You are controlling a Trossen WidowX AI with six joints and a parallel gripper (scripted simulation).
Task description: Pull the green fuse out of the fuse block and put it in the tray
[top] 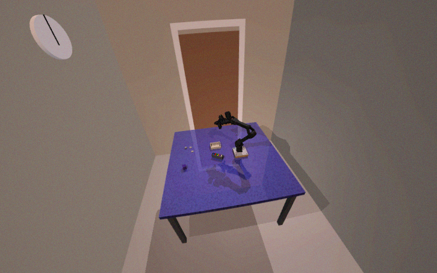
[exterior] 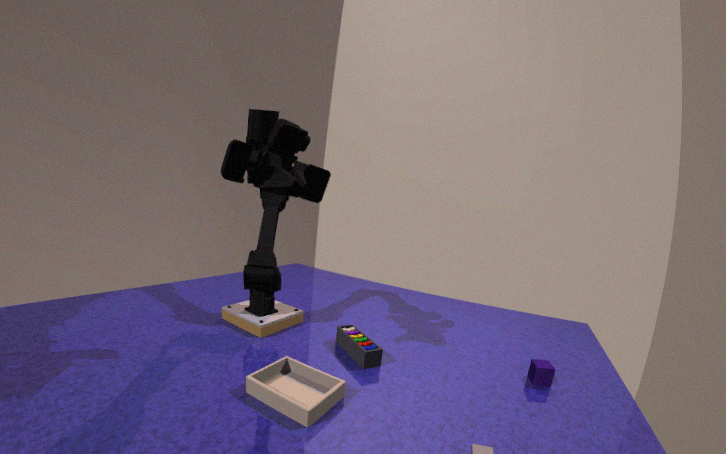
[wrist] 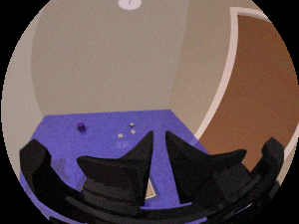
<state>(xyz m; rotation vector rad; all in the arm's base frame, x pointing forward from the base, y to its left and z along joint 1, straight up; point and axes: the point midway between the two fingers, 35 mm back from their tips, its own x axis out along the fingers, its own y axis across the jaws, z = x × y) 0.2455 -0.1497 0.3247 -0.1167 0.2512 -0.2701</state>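
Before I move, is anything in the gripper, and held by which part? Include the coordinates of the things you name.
Nothing is held: the gripper [top: 216, 122] [exterior: 274, 170] [wrist: 158, 134] is slightly open, with only a gap between its fingertips.

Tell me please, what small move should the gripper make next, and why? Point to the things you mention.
Probably it should swing toward a point above the fuse block [top: 221, 157] [exterior: 370, 359] while turning its fingers downward. The green fuse [exterior: 360, 340] is seated there, and the gripper [top: 217, 122] [exterior: 275, 172] [wrist: 158, 134] is empty, high up, and not pointing at it.

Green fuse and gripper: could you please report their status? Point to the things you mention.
Gripper [top: 216, 124] [exterior: 275, 170] [wrist: 158, 134] slightly open, empty, raised high. Green fuse [top: 217, 154] [exterior: 360, 340] in block [top: 217, 157] [exterior: 369, 359]. Red fuse [exterior: 364, 344] and yellow fuse [exterior: 357, 336] close alongside.
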